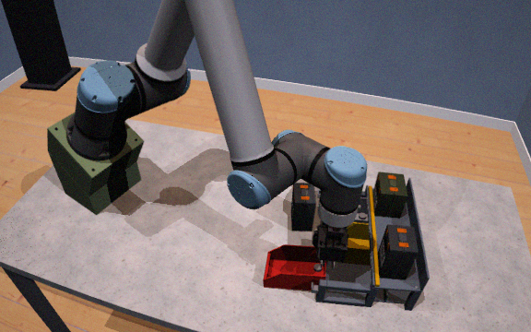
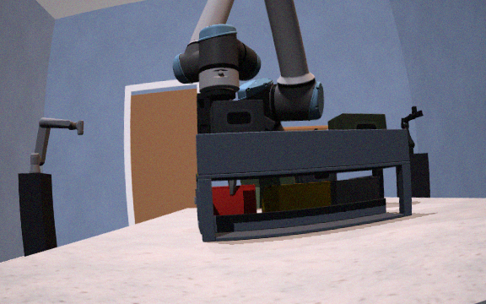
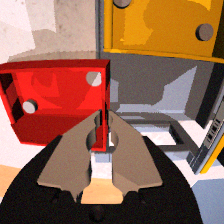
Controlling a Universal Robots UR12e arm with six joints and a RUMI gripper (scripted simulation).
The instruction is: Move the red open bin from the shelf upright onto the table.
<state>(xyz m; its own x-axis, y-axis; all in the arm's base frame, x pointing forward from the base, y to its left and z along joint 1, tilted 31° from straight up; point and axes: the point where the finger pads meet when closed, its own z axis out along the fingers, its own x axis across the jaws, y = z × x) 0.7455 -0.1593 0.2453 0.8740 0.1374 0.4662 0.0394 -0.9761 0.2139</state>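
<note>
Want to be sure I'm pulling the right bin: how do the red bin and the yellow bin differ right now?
The red bin sticks out past the shelf over the table; the yellow bin sits inside the frame. The gripper is shut on the red bin's near wall; the yellow bin is untouched. In the wrist view, the red bin lies left of the fingers, the yellow above. Both are open-topped with small round parts inside.
</note>
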